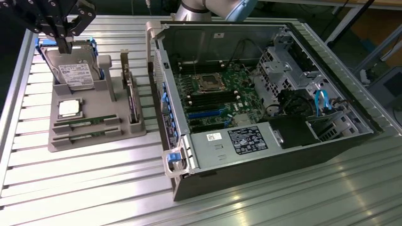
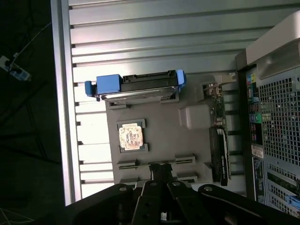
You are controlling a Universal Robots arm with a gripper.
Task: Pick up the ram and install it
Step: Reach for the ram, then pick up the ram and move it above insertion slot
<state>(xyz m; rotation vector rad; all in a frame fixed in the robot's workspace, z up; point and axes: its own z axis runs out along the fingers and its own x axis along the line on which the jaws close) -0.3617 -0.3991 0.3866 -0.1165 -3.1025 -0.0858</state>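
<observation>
Nearest, at the frame's lower left in the exterior view, two ram sticks (image 1: 88, 122) lie in the grey tray (image 1: 94, 143). Behind them sit the processor chip (image 1: 69, 108) and hard drive (image 1: 75, 70). Upper left, the gripper (image 1: 65, 46) hangs over the tray, fingers pressed together.

Bright glare across the table (image 1: 82, 188)
</observation>
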